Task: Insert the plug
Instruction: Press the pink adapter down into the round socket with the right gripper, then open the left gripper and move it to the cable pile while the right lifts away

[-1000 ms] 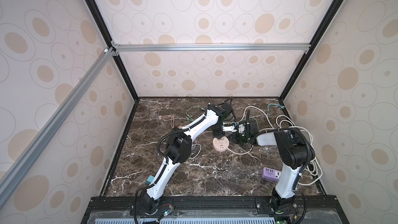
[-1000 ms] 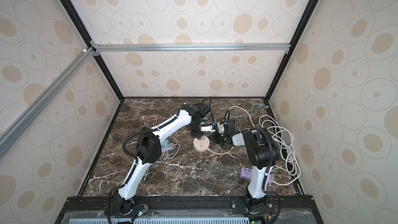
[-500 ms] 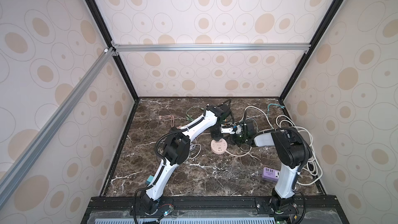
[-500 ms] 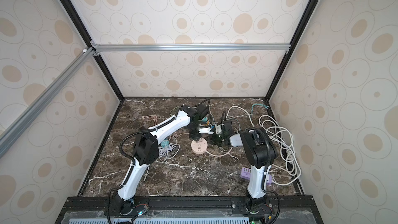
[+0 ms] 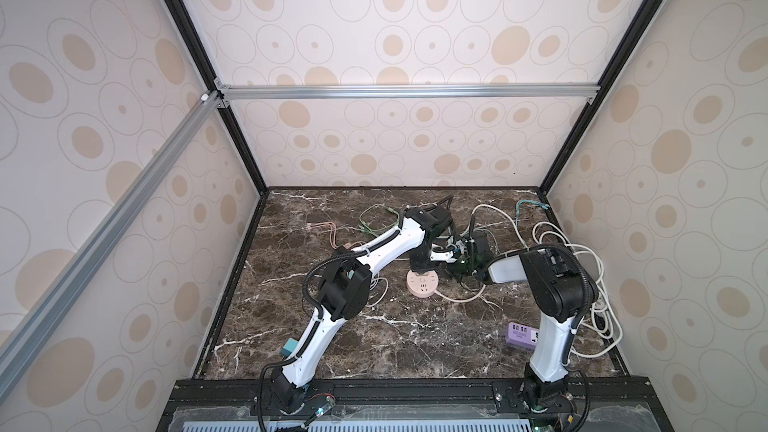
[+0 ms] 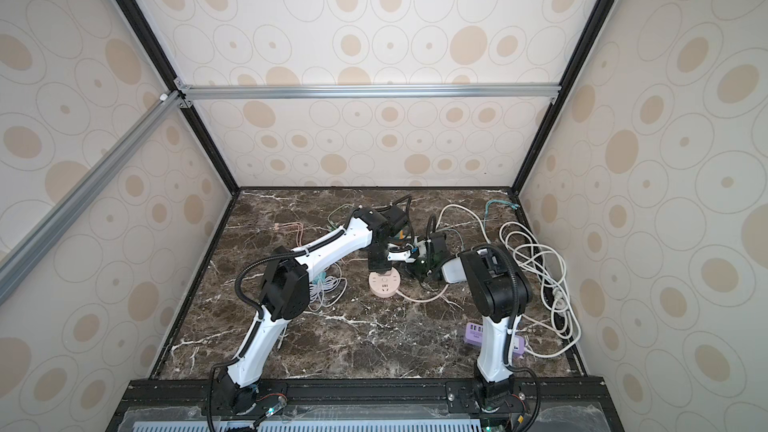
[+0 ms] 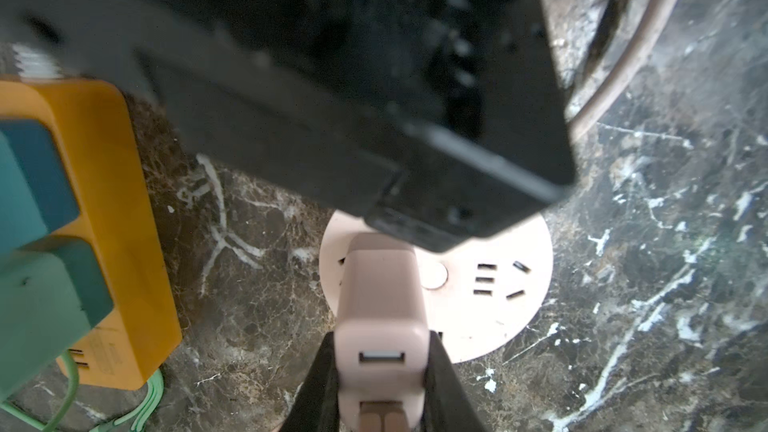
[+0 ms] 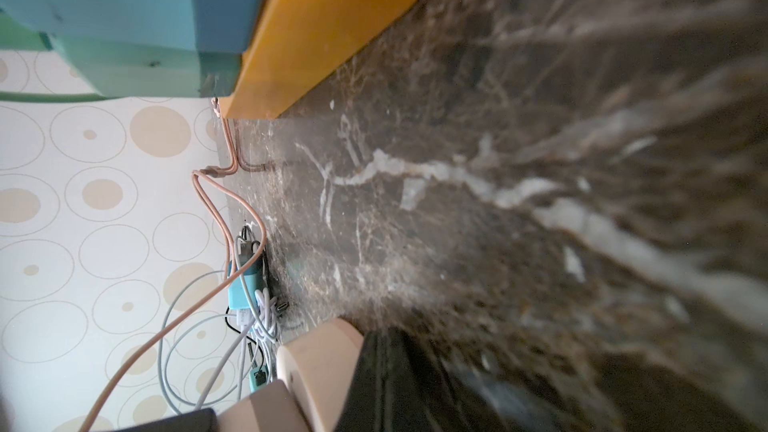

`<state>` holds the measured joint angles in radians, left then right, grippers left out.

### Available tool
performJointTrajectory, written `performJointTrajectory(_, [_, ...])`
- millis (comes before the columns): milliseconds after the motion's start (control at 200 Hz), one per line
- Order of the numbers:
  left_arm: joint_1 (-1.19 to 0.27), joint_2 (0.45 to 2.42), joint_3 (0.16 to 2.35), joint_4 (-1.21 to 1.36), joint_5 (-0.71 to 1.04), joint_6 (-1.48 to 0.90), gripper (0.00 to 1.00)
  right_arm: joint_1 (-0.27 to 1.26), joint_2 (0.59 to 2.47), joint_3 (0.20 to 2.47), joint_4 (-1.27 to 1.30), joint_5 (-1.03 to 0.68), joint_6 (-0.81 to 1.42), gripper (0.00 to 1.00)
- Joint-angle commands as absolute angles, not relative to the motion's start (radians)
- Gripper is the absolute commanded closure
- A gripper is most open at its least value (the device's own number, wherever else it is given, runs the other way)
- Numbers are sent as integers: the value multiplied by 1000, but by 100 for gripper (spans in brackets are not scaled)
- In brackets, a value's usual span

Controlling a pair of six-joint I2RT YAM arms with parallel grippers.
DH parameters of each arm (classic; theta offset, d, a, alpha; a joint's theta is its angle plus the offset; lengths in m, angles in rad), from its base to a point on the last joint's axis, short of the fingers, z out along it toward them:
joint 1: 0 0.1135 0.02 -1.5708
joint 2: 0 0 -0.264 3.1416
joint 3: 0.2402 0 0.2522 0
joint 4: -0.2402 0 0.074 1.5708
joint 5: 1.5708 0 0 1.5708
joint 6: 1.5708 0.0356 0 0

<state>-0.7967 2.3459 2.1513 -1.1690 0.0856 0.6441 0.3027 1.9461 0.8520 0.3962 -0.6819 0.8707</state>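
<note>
The left fingers [image 7: 322,376] are closed narrowly on the sides of the pink plug [image 7: 380,292], a blocky USB charger standing upright with its far end against the face of the round pink socket [image 7: 490,284] on the marble surface [image 7: 665,222]. Whether its prongs are seated cannot be told. The right fingers [image 7: 436,201] are pressed fully together over the socket's rim, just beside the plug, and an orange power strip [image 7: 116,201] lies near, apart from the socket.
</note>
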Motion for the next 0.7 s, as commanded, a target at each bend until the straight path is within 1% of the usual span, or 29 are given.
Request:
performJointTrajectory(0, [-815, 2504, 2045, -1059, 204, 673, 100, 359, 1966, 818, 359, -753, 886, 97])
performJointTrajectory(120, [-804, 2485, 1925, -998, 158, 653, 100, 359, 1955, 810, 354, -754, 881, 96])
performJointTrajectory(160, [-801, 2475, 1911, -982, 135, 644, 100, 358, 1946, 813, 354, -757, 880, 94])
performJointTrajectory(210, [-792, 2465, 1940, -987, 127, 630, 93, 357, 1924, 822, 335, -749, 868, 90])
performJointTrajectory(315, [-754, 2419, 2066, -1006, 180, 619, 87, 346, 1842, 849, 231, -672, 798, 76])
performJointTrajectory(335, [-747, 2407, 2087, -1002, 182, 617, 84, 343, 1827, 852, 210, -655, 784, 74])
performJointTrajectory(365, [-737, 2389, 2117, -999, 185, 619, 77, 338, 1803, 858, 180, -628, 762, 70])
performJointTrajectory(395, [-728, 2374, 2143, -996, 184, 622, 66, 336, 1778, 865, 145, -604, 737, 67])
performJointTrajectory(430, [-721, 2353, 2179, -996, 176, 622, 57, 334, 1751, 869, 105, -573, 705, 63])
performJointTrajectory(540, [-713, 2278, 2227, -992, 178, 628, 40, 333, 1671, 866, -12, -460, 614, 51])
performJointTrajectory(575, [-709, 2245, 2217, -981, 189, 626, 32, 333, 1645, 856, -37, -418, 598, 46])
performJointTrajectory(600, [-709, 2220, 2201, -972, 202, 624, 24, 334, 1627, 847, -49, -392, 589, 45])
performJointTrajectory(680, [-706, 2133, 2130, -936, 257, 621, 16, 334, 1575, 827, -83, -346, 551, 37])
performJointTrajectory(695, [-706, 2114, 2111, -929, 265, 621, 12, 334, 1568, 825, -93, -337, 543, 36])
